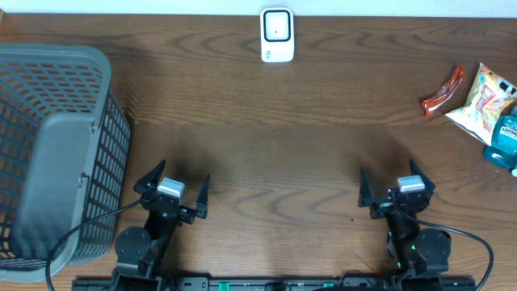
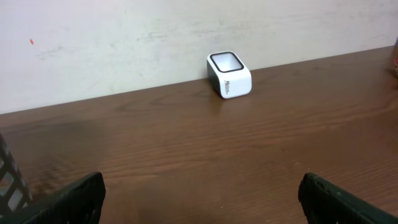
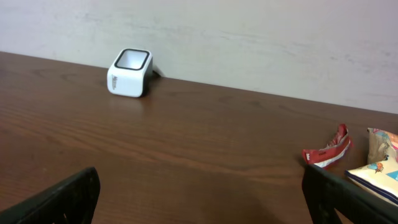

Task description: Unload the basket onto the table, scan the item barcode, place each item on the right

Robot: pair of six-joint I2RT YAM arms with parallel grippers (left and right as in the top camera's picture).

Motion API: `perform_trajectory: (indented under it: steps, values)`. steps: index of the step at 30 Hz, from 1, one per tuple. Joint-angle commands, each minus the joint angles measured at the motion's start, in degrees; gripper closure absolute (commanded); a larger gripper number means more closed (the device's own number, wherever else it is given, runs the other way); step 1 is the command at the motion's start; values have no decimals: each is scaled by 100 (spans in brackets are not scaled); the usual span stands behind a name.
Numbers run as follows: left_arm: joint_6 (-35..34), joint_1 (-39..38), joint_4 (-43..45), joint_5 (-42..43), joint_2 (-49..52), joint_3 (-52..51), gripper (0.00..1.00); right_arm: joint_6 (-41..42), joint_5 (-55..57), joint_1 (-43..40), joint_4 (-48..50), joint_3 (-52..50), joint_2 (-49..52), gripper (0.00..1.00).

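A white barcode scanner [image 1: 277, 35] [image 2: 229, 75] [image 3: 130, 73] stands at the table's far edge, near the middle. Three items lie at the far right: a red wrapper [image 1: 443, 91] [image 3: 328, 150], a pale snack bag [image 1: 484, 100] [image 3: 375, 167] and a teal bottle [image 1: 504, 141]. My left gripper [image 1: 172, 185] [image 2: 201, 191] rests open near the front left, nothing between its fingers. Near the front right, my right gripper [image 1: 394, 183] [image 3: 200, 189] is open and empty too, well short of the items.
A large grey mesh basket [image 1: 50, 153] fills the left side of the table, close beside the left arm. A pale wall runs behind the table's far edge. Cables trail from both arm bases at the front.
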Motion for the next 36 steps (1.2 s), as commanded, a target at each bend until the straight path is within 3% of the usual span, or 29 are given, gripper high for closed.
perform_trajectory:
  steps: [1,23,27,36]
  values:
    - [55,-13,-173,26,-11,-107,1,68,15,24,-24,-11,-31,1]
    - [55,52,-199,-4,-52,-107,1,68,15,22,-24,-9,-24,1]
    - [-540,673,-188,173,-68,-107,1,68,15,22,-24,-9,-24,1]
    - [-588,859,-280,-776,-68,-116,1,68,15,22,-22,-9,-24,1]
